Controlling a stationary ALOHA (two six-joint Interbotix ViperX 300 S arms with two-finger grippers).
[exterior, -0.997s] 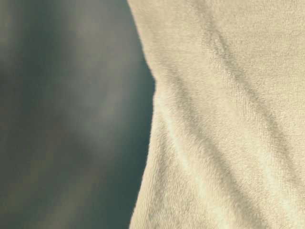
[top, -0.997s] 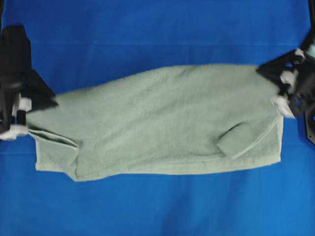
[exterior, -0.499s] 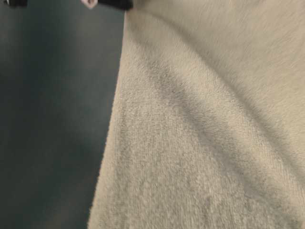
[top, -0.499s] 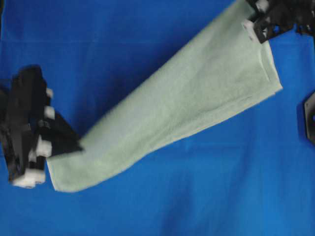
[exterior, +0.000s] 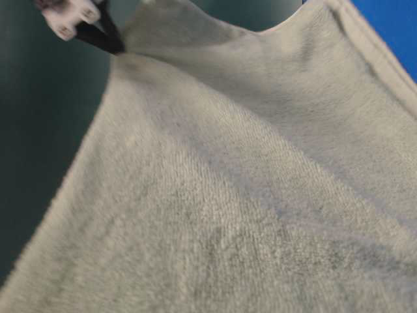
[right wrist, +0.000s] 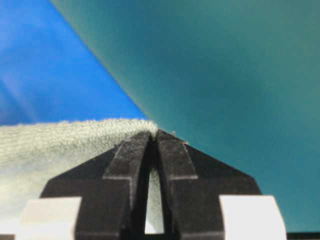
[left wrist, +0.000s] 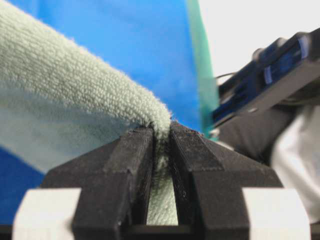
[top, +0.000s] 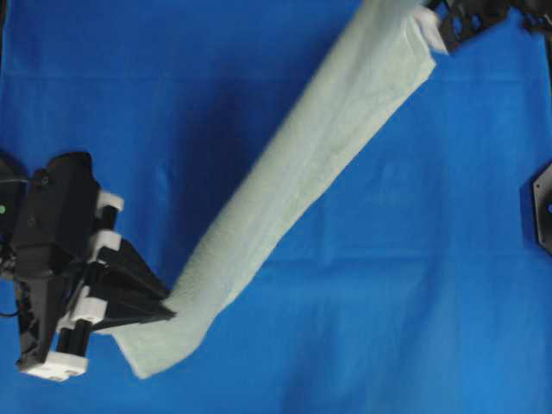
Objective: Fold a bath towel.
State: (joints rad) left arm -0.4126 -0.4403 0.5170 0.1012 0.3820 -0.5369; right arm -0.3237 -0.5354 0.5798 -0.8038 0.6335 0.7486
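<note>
The pale sage-green bath towel (top: 310, 172) hangs stretched in the air as a long diagonal band from lower left to upper right over the blue cloth surface (top: 414, 285). My left gripper (top: 170, 312) is shut on its lower left end; the left wrist view shows the towel (left wrist: 75, 100) pinched between the black fingers (left wrist: 127, 165). My right gripper (top: 434, 34) is shut on the upper right end; the right wrist view shows the towel (right wrist: 60, 145) clamped at the fingertips (right wrist: 170, 150). The towel (exterior: 247, 195) fills the table-level view, with my left gripper (exterior: 116, 47) at its top corner.
A black arm base part (top: 542, 207) sits at the right edge of the overhead view. The other arm's dark body (left wrist: 270, 85) shows at the right of the left wrist view. A teal wall (right wrist: 225, 75) lies beyond the blue surface.
Both grippers have lifted and swung the towel from a flat horizontal spread into a taut diagonal band. The left gripper moved toward the front, the right toward the far edge.
</note>
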